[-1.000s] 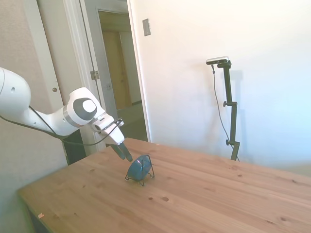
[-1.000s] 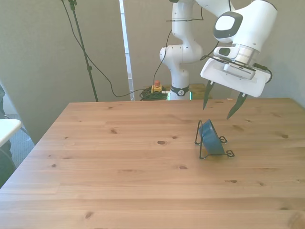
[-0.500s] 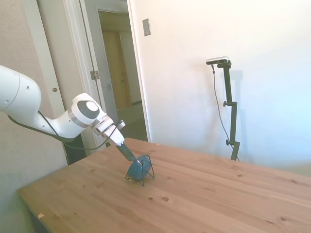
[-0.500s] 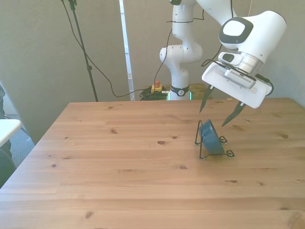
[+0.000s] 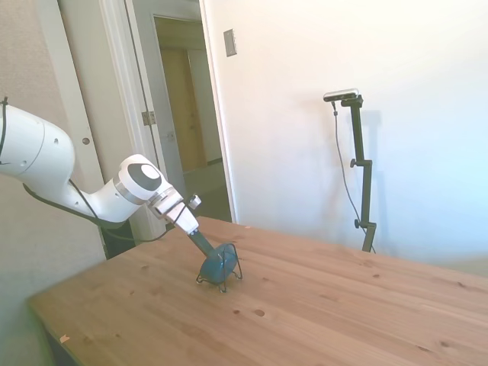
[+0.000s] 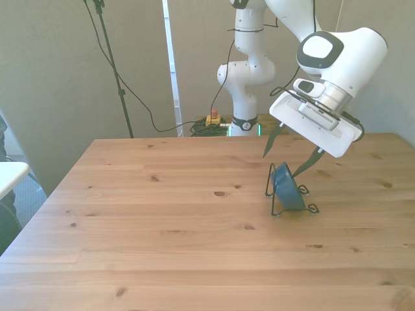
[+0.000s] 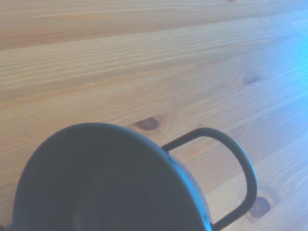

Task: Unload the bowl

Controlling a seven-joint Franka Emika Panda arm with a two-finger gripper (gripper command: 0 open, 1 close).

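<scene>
The teal-blue bowl [image 6: 288, 189] stands on edge in a thin dark wire rack [image 6: 272, 183] on the wooden table [image 6: 162, 220], toward the front view's right. My gripper [image 6: 281, 161] is open and tilted, just above the bowl, with one finger on each side of its upper rim and no contact visible. In the side view the gripper [image 5: 207, 247] reaches down to the top of the bowl [image 5: 220, 263] in the rack [image 5: 235, 261]. Up close in the wrist view, the bowl [image 7: 106, 183] fills the lower left of the frame, with a rack loop [image 7: 243, 161] behind it.
The robot's base [image 6: 245, 123] stands behind the table's far edge. A doorway [image 5: 187, 107] and a white wall lie beyond the table in the side view.
The gripper has tilted further and come down toward the bowl, so its open fingers now sit around the upper rim. Bowl and rack have not moved.
</scene>
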